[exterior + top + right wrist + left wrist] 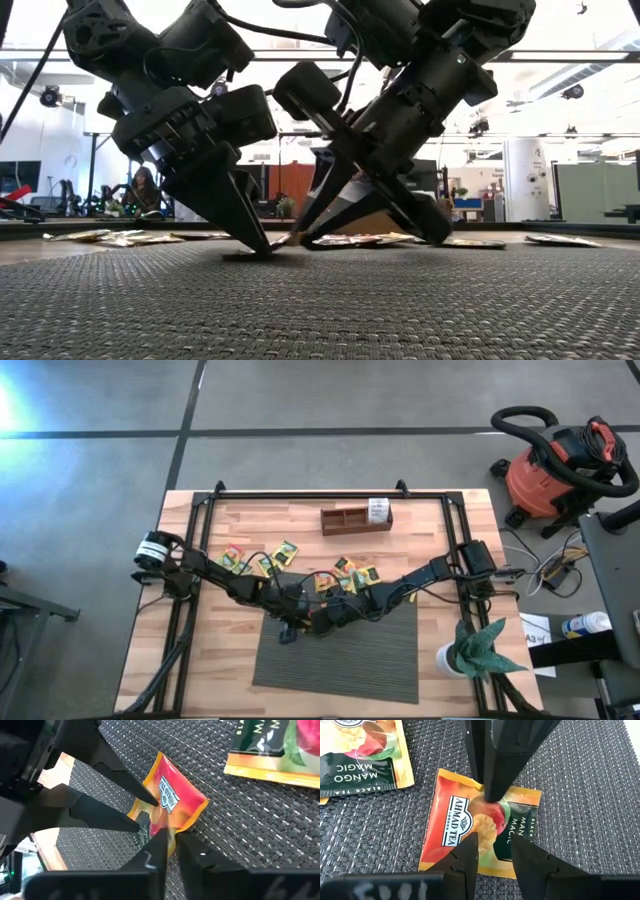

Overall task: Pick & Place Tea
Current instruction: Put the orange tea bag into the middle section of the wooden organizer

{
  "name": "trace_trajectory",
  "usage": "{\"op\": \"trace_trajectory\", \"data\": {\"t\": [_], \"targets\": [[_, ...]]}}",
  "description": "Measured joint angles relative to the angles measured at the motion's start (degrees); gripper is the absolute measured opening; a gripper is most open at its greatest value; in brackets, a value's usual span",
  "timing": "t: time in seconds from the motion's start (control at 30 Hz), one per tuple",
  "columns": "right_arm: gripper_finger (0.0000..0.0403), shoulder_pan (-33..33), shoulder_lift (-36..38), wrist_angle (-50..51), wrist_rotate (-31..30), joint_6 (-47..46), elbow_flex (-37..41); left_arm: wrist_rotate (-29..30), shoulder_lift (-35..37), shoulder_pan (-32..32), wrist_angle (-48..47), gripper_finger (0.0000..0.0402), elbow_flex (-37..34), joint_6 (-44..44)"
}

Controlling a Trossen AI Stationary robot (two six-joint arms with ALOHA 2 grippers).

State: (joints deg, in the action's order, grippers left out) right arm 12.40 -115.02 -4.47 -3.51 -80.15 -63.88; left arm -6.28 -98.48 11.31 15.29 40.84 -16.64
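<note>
Tea bags mostly waiting on the table

Tea bags (pixel 285 550) are lying spread out on the wooden table (pixel 440 540), behind the gray mat (pixel 345 655). The brown wooden tray (pixel 350 520) is sitting near the back edge of the table, well apart from the bags. A white thing is showing at one end of the tray, but it is too small to tell what it is, so the tray is looking almost empty.

Both arms are working together on one orange tea bag (pixel 480 830) lying on the mat. The right gripper (pixel 171 839) is pinching one edge of this bag, with its fingers close together on it, and that edge is lifting and bending. The left gripper (pixel 495 852) is pressing down on the same bag, with its fingers a little apart and both tips to the left of the right one.

This bag is only just getting picked up. Almost all of the job is looking left to do: this bag and the many others are waiting to go to the tray.
</note>
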Motion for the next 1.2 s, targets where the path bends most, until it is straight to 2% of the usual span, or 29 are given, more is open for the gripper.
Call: {"op": "trace_trajectory", "data": {"t": [0.07,0.27,0.4,0.57,0.67,0.77,0.87,0.93,1.03,1.2], "targets": [[0.0015,0.0,0.0,-0.01,-0.87,0.43,0.0,0.05,0.02,0.0,0.01,0.0112,0.0,0.03],[0.0009,-0.02,0.05,-0.07,-2.49,0.89,-0.02,0.45,0.69,0.0,-0.33,0.0112,0.0,0.01],[0.0009,-0.11,0.84,-0.22,-4.54,0.57,-0.04,4.45,4.93,0.02,-2.96,0.0112,0.0,0.15],[0.0008,-0.03,4.64,0.0,-14.56,-3.56,1.33,16.5,15.3,0.24,-9.45,0.0112,0.04,-2.98],[0.0008,-0.04,8.23,0.55,-23.91,-4.02,2.03,26.97,22.86,0.97,-13.76,0.0112,0.04,-10.69],[0.0008,0.14,11.79,2.13,-35.92,-3.98,2.14,39.08,30.1,2.15,-15.05,0.0112,-0.79,-18.64],[0.0008,0.37,14.59,2.08,-48.03,-3.91,2.16,48.72,36.69,2.67,-10.05,0.0112,-3.87,-26.18],[0.0008,0.3,15.96,1.05,-53.16,-3.75,2.16,51.34,40.36,2.19,-4.64,0.0112,-7.16,-32.5],[0.0008,-0.22,16.81,-2.51,-55.65,-1.27,2.16,49.68,42.74,-0.11,7.79,0.0112,-13.2,-41.72],[0.0008,-1.65,16.55,-13.84,-54.19,6.87,2.16,43.94,40.88,-3.85,25.26,0.0112,-21.23,-54.36]]}}
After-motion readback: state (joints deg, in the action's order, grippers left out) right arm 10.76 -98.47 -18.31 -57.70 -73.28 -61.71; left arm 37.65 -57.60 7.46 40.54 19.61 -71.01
